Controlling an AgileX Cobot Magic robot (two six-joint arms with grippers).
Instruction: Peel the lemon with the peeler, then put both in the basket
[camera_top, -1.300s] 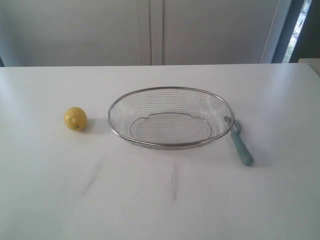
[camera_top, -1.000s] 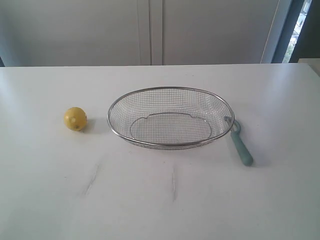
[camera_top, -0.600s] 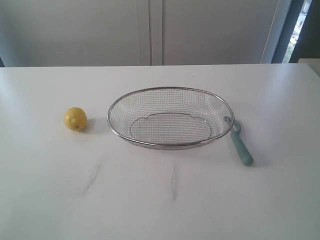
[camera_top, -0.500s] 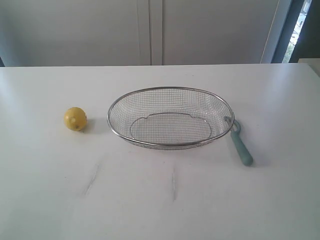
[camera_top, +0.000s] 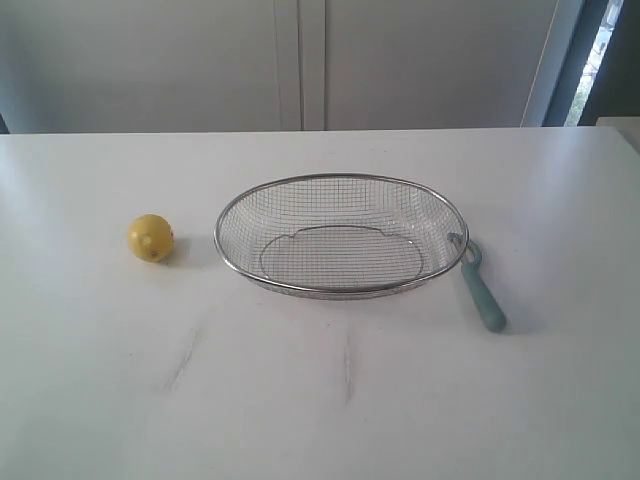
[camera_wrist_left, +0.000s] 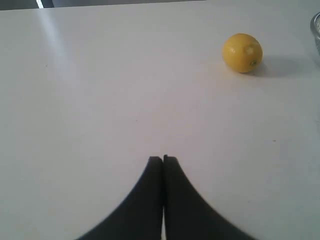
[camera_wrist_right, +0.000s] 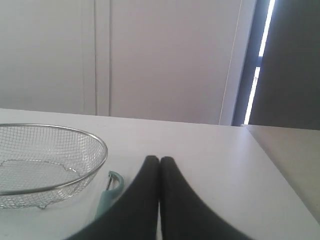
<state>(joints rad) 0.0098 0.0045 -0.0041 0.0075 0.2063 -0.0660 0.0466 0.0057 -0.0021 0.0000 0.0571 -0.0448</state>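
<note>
The lemon (camera_top: 150, 238) sits on the white table (camera_top: 320, 420), at about 9 o'clock from the wire basket (camera_top: 340, 178), with a small gap between them. It is round, and a little dark spot on its skin faces the camera.

The peeler (camera_top: 481, 287) lies flat at about 4 o'clock from the basket. Its long side runs from 11 o'clock to 5 o'clock. The metal head is the 11 o'clock end and seems to touch the basket's rim; the teal handle is the 5 o'clock end.

No arm shows in the exterior view. In the left wrist view the left gripper (camera_wrist_left: 163, 159) is over bare table with its two dark jaws pressed together, holding nothing. The lemon (camera_wrist_left: 242, 52) is well apart from it, and nothing lies between them. In the right wrist view the right gripper (camera_wrist_right: 159, 159) has its jaws pressed together too, and it is empty. The peeler (camera_wrist_right: 109, 190) is near it, with the handle partly hidden behind one finger, and the basket (camera_wrist_right: 102, 150) is just past that.

Two faint grey scuffs (camera_top: 183, 360) mark the table at about 6 and 7 o'clock from the basket.
</note>
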